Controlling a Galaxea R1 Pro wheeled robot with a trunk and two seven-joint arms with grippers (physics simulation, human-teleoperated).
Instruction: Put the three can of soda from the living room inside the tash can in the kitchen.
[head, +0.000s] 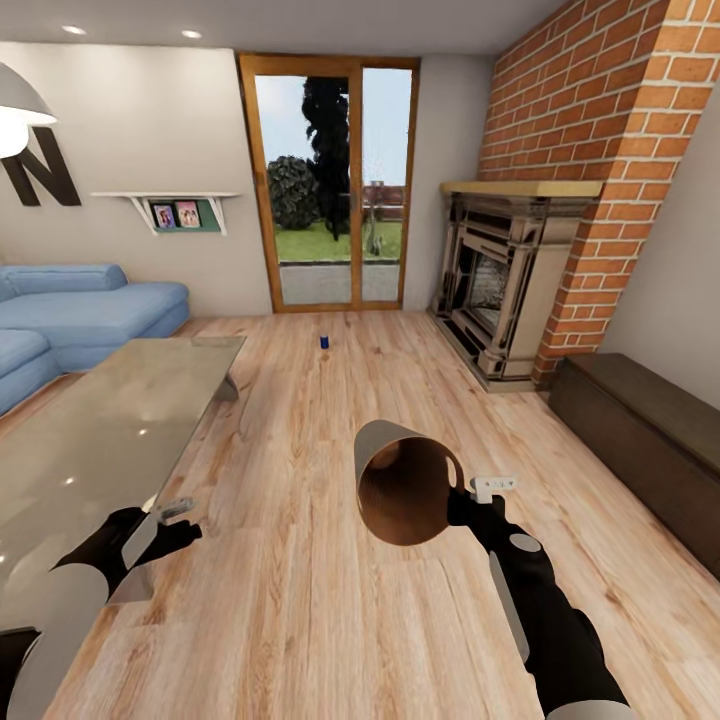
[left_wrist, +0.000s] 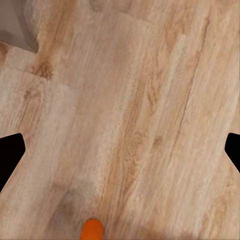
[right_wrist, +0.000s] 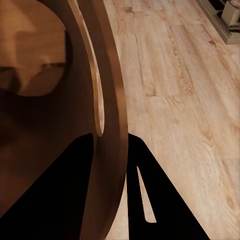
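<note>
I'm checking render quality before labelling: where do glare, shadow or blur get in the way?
Head view: ceiling lights glint off the glass coffee table; the blue can is tiny. Left wrist view: soft floor grain, an orange can cut off at the edge. Right wrist view: the trash can looms close, its inside in shadow.
</note>
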